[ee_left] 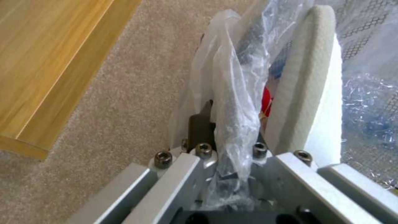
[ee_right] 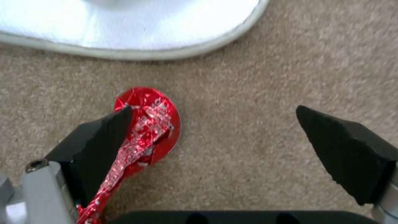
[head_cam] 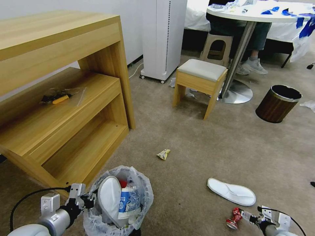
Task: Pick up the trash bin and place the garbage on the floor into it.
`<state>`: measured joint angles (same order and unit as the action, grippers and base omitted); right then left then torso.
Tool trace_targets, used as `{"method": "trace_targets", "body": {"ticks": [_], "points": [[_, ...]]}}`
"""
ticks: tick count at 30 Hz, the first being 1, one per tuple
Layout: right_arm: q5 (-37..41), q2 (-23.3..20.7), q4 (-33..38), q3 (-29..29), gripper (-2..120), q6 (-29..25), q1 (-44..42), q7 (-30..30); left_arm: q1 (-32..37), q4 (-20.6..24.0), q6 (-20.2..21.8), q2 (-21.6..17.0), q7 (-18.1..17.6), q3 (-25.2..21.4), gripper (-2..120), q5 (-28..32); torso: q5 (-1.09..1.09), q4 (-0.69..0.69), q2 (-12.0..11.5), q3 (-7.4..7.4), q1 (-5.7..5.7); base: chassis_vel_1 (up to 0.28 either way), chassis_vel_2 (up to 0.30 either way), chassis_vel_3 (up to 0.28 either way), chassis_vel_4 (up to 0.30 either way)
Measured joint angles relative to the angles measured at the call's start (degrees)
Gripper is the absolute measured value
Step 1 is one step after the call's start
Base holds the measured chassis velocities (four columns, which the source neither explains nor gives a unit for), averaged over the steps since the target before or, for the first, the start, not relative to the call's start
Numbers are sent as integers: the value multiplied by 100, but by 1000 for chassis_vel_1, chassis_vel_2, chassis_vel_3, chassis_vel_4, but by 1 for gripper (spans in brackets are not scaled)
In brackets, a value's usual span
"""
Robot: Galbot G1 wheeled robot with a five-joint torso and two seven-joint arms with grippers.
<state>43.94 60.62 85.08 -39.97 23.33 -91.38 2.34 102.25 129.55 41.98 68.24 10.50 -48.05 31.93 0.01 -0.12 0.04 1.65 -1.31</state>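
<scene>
The trash bin [head_cam: 118, 205], black under its crinkly white bag, stands at the view's near edge beside the desk. It holds a white slipper [head_cam: 110, 196], a blue-white carton and something red. My left gripper [head_cam: 84, 200] is shut on its rim; in the left wrist view the left gripper [ee_left: 232, 133] pinches the bag [ee_left: 236, 93], with that slipper [ee_left: 307, 93] just behind. Low over the floor [head_cam: 197, 137], my right gripper [ee_right: 213, 110] stands open around a crushed red can [ee_right: 151, 124], which touches one finger [ee_right: 104, 137]. In the head view the right gripper [head_cam: 246, 216] meets this can [head_cam: 233, 219].
A second white slipper [head_cam: 231, 191] lies just beyond the red can, and a yellow wrapper [head_cam: 163, 153] lies mid-floor. The wooden desk [head_cam: 59, 98] stands on the left. A stool [head_cam: 200, 82], a round table's base [head_cam: 238, 91] and a brown bin [head_cam: 278, 103] stand farther off.
</scene>
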Motion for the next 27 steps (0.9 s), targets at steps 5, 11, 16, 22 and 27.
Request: {"method": "trace_targets", "body": {"ticks": [5,11,16,22,27], "points": [[-94,39,160,-51,100,-45,-44,-34,5,0,-9,24,49,14,0,-30,0,0,0,0,0,0,0,0,0],[-110,17,150,-26,100,-32,103,-35,33,38,-13,25,75,-2,0,-34,0,2,0,0,0,0,0,0,0],[-204,32,239,-2,100,-33,29,-36,71,62,-14,33,85,-35,0,-34,-1,0,0,0,0,0,0,0,0],[-462,291,603,133,100,-29,-138,60,58,44,-15,51,85,-6,0,-36,-1,0,0,0,0,0,0,0,0],[-532,420,512,230,100,-7,-72,80,67,61,-15,55,86,-22,0,-31,0,0,0,0,0,0,0,0,0]]}}
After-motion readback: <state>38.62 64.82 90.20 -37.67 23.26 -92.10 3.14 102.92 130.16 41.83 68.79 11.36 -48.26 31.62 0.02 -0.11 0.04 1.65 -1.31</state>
